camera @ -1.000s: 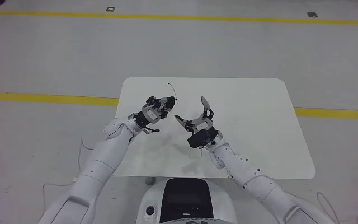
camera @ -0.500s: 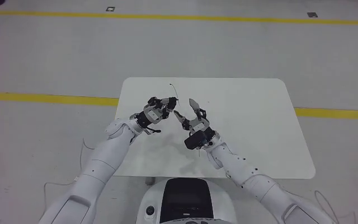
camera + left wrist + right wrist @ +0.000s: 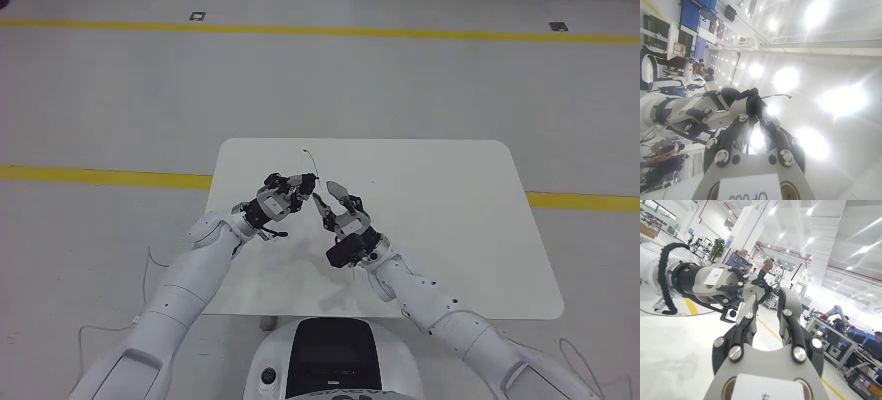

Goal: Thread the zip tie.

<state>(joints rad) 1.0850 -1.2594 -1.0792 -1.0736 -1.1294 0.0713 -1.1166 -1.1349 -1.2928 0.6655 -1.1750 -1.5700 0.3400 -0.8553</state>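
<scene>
A thin black zip tie (image 3: 312, 163) rises from my left gripper (image 3: 305, 182), its free end curving up and away over the white table (image 3: 450, 230). In the left wrist view the left gripper (image 3: 754, 94) is shut on the zip tie (image 3: 776, 95), and the strand also runs back between the fingers. My right gripper (image 3: 327, 196) hovers open just to the right of the left one, almost touching it. In the right wrist view its fingers (image 3: 789, 302) stand spread, with the left gripper (image 3: 761, 284) pointing into the gap between them.
Both grippers hang above the left half of the table, well off its surface. Yellow floor lines (image 3: 100, 178) run past the table on both sides.
My right gripper has moved left, closing the gap to the left gripper, and has partly closed. The left gripper has barely shifted and keeps hold of the zip tie.
</scene>
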